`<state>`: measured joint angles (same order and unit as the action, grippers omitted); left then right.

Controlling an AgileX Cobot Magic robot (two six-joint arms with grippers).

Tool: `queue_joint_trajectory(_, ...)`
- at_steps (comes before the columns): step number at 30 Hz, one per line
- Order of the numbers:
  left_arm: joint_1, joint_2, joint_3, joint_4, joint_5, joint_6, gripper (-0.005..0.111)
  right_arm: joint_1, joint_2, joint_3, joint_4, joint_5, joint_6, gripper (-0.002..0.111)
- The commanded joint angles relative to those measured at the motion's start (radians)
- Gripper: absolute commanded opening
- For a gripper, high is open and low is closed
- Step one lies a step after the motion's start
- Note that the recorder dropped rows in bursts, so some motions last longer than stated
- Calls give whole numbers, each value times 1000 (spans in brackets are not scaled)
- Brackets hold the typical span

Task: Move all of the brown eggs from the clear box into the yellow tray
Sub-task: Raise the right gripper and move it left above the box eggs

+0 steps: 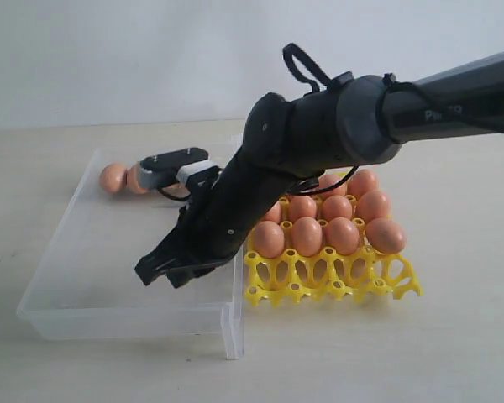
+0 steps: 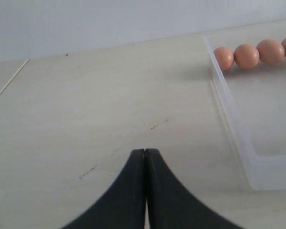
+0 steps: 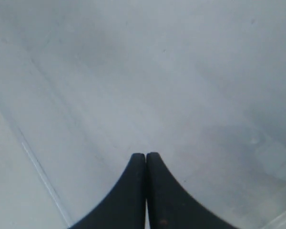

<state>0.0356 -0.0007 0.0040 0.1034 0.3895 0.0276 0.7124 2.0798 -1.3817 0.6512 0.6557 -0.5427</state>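
Note:
Several brown eggs (image 2: 247,56) lie in a row at the far corner of the clear box (image 1: 67,277); the exterior view shows them at its back left (image 1: 113,178). More brown eggs (image 1: 307,236) fill the back rows of the yellow tray (image 1: 336,285), whose front row of cells is bare. My right gripper (image 1: 161,273) reaches across into the clear box and hangs just above its floor, well in front of the eggs. It is shut (image 3: 146,155) with nothing between its fingers. My left gripper (image 2: 145,150) is shut and empty over bare table beside the box.
The clear box's front wall (image 1: 134,323) and its clasp corner (image 1: 233,336) stand close to the tray's left edge. The right arm's dark body (image 1: 319,134) hangs over the tray's back left. A pale wooden table (image 2: 86,105) lies all round.

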Motion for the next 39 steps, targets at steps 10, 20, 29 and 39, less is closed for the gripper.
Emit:
queue_joint_trajectory(10, -6, 1, -4, -2, -9, -5, 0, 37, 13, -11, -100, 151, 84, 0)
queue_joint_trajectory(20, -6, 1, -4, -2, -9, -5, 0, 79, 1, -11, -106, 189, 95, 0)
queue_joint_trajectory(29, -6, 1, -4, -2, -9, -5, 0, 60, -118, -93, -242, -66, 187, 6)
queue_joint_trajectory(39, -6, 1, -4, -2, -9, -5, 0, -76, 112, -359, -300, -269, 625, 54)
